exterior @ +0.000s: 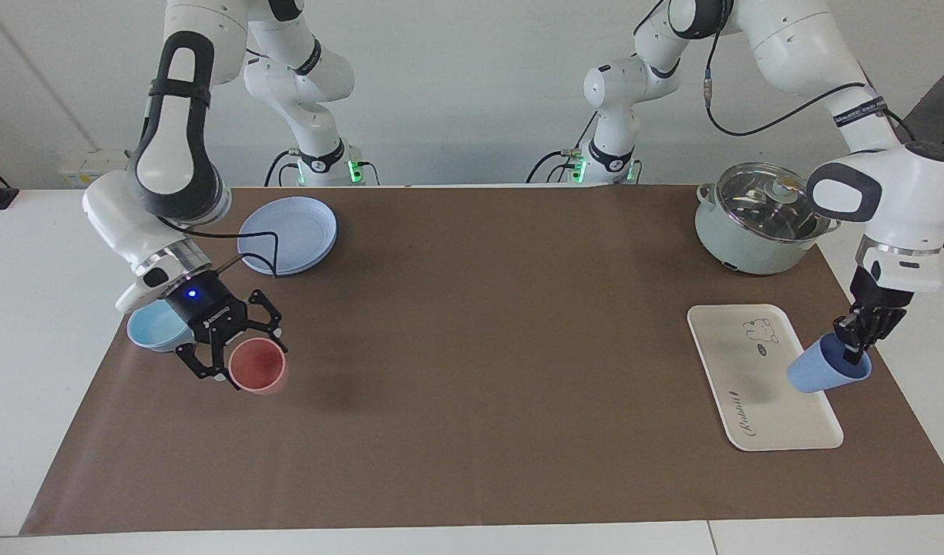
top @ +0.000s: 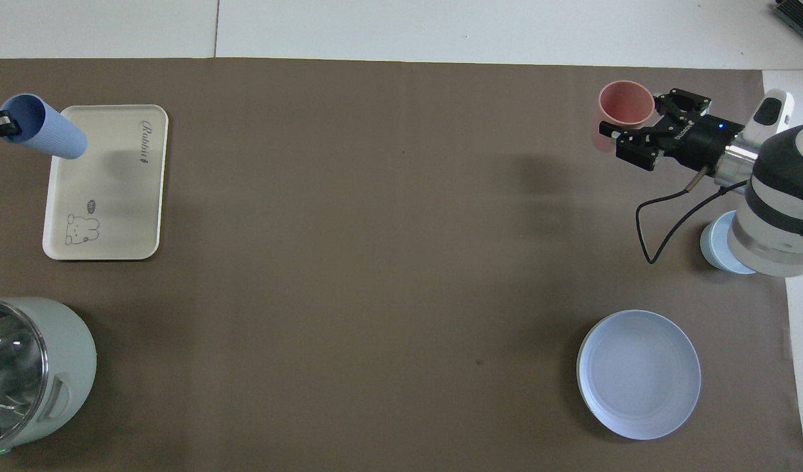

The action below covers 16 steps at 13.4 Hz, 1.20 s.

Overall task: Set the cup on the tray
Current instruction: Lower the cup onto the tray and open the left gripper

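Facing view: left gripper [exterior: 854, 348] clamped on the rim of the blue cup [exterior: 824, 373], cup tilted, up in the air over the edge of the tray [exterior: 749, 385]. Right gripper [exterior: 229, 362] gripping pink cup [exterior: 256, 366], airborne beside the light-blue bowl [exterior: 152, 330]. Plate [exterior: 288, 223] and pot [exterior: 757, 217] sit nearer the robots.

Overhead view: blue cup [top: 44, 126] over the tray [top: 106, 210] edge, left gripper mostly out of frame. Pink cup [top: 624, 108] in right gripper [top: 644, 128], over bare mat.
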### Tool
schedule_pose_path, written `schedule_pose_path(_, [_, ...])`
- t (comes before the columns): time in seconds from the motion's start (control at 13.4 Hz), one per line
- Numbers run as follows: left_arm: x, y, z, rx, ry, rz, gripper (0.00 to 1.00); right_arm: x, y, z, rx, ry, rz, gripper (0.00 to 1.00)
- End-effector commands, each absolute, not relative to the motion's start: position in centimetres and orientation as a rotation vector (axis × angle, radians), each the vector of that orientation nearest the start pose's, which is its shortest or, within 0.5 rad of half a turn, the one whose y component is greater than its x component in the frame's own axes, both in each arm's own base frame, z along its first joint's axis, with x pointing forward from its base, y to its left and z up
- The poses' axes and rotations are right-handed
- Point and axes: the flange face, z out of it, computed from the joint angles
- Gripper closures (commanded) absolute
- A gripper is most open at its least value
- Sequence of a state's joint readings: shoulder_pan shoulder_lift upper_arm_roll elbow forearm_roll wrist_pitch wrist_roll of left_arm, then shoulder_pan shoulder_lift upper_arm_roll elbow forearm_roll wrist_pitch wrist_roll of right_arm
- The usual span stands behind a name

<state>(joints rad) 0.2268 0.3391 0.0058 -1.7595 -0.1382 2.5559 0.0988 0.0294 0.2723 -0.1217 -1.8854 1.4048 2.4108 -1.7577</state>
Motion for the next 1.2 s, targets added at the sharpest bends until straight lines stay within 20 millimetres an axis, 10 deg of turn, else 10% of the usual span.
schedule_pose_path(0.0, [65.9, 15.6, 39.9, -3.046, -0.317, -0.729, 1.0, 62.7, -6.5, 36.7, -2.254, -0.789, -1.337, 1.0])
schedule_pose_path(0.22, [66.4, 15.1, 39.4, -3.051, -0.302, -0.72, 0.14, 61.3, -8.3, 32.8, -2.179, -0.834, -1.405, 1.0])
schedule_pose_path(0.3, [66.8, 14.7, 40.1, -3.053, -0.295, -0.728, 0.0, 60.7, -8.8, 31.1, -2.151, -0.82, -1.428, 1.0])
schedule_pose_path(0.67, [69.2, 10.1, 45.7, -3.164, -0.177, -0.5, 0.0, 59.2, -10.0, 27.2, -2.092, -0.886, -1.512, 1.0])
schedule_pose_path(1.12, [66.3, -2.0, 54.1, -3.133, -0.019, -0.004, 0.0, 58.4, -8.8, 25.6, -2.064, -0.849, -1.553, 1.0])
